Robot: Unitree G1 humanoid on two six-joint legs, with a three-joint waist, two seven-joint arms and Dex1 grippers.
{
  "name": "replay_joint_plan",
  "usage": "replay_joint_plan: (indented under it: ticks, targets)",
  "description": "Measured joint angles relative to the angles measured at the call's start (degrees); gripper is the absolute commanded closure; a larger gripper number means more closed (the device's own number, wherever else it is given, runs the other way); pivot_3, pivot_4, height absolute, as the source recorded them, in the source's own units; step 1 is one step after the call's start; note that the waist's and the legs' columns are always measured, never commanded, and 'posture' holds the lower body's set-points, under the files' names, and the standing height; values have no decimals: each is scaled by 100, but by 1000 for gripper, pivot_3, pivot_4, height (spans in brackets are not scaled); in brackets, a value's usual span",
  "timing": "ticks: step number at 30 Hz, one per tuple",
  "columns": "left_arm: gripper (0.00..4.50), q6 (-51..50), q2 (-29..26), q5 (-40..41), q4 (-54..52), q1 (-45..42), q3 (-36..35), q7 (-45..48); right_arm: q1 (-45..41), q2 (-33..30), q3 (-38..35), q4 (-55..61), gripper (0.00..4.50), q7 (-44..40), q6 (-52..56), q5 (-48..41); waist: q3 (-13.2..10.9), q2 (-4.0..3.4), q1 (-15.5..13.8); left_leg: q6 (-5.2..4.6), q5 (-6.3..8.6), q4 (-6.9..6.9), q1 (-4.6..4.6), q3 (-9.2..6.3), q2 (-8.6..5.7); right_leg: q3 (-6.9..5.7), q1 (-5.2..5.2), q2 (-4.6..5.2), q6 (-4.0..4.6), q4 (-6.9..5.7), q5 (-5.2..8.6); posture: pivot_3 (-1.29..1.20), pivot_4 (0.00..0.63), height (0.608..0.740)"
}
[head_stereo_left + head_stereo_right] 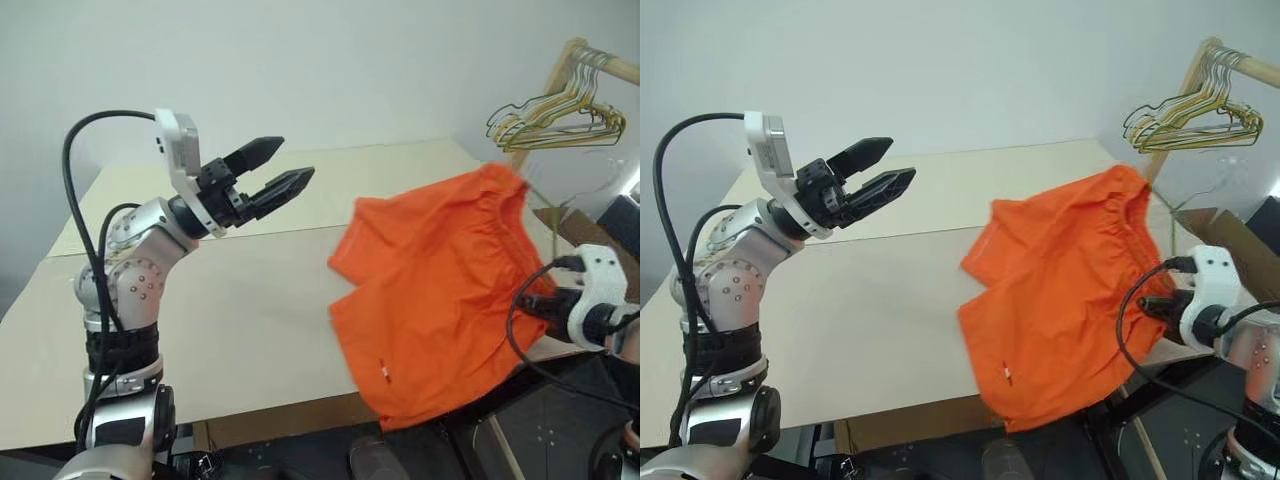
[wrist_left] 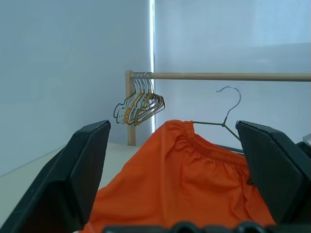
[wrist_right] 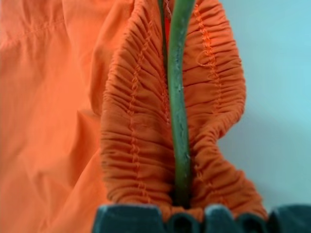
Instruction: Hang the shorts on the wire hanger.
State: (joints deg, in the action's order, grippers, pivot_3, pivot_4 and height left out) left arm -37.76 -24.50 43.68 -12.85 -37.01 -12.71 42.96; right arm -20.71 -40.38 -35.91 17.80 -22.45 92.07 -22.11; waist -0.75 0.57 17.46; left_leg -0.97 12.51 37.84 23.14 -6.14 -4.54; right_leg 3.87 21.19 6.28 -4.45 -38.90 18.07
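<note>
The orange shorts (image 1: pixel 440 290) hang in the air over the table's right end, waistband up, one leg trailing past the front edge. In the right wrist view the gathered waistband (image 3: pixel 136 121) wraps around the thin olive wire hanger (image 3: pixel 177 97), and my right gripper (image 3: pixel 182 216) is shut on wire and fabric together. The hanger's hook (image 2: pixel 239 99) rises above the waistband in the left wrist view. My left gripper (image 1: pixel 295 158) is open and empty, raised well above the table to the left of the shorts and pointing toward them.
The pale wooden table (image 1: pixel 250 320) spreads below both arms. A wooden rail (image 1: pixel 600 60) at the back right carries a bunch of yellow, green and tan hangers (image 1: pixel 555 120). A cardboard box (image 1: pixel 1240 240) stands beyond the table's right end.
</note>
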Motion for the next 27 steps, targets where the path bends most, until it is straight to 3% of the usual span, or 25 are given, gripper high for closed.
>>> replay_joint_plan:
  ticks: [16,27]
  targets:
    - [9,-123,-33,566,-213,35,151,-53,-2592,186,-1273,-2168,4500,3058,0,530,22,-40,222,-28,17,-1,-20,28,4,6,-71,4,0,86,0,-348,0,740]
    - [9,-122,-75,618,-243,18,169,-57,-3969,53,-2021,-3233,4500,3734,-24,1623,24,-44,206,-34,20,-2,-32,34,2,5,-93,6,0,105,0,-344,0,740]
